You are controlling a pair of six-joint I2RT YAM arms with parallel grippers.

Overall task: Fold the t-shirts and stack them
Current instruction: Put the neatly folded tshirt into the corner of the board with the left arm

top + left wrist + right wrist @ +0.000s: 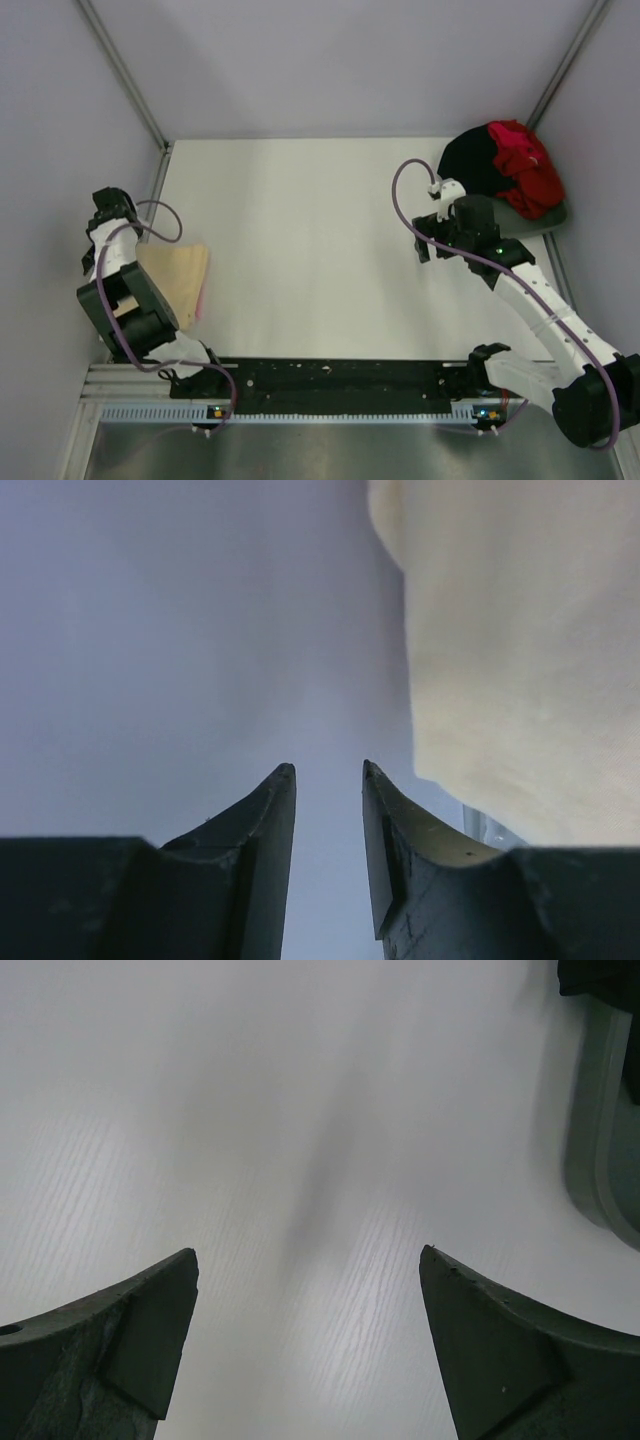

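A folded pale yellow t-shirt [176, 272] lies at the table's left edge, with a pinkish edge showing under its near right corner. It fills the right of the left wrist view [520, 650]. My left gripper [106, 203] hovers just left of it, its jaws a narrow gap apart and empty [328, 770], against the wall. A black t-shirt [472, 160] and a red t-shirt [523, 165] lie bunched in a pile at the back right. My right gripper [432, 232] is wide open and empty [308, 1255] over bare table, left of the pile. The white printed shirt is out of view.
The pile rests on a grey-green tray [553, 218], whose rim shows in the right wrist view [600, 1160]. Pale walls close in the table on the left, back and right. A black rail [330, 380] runs along the near edge between the arm bases.
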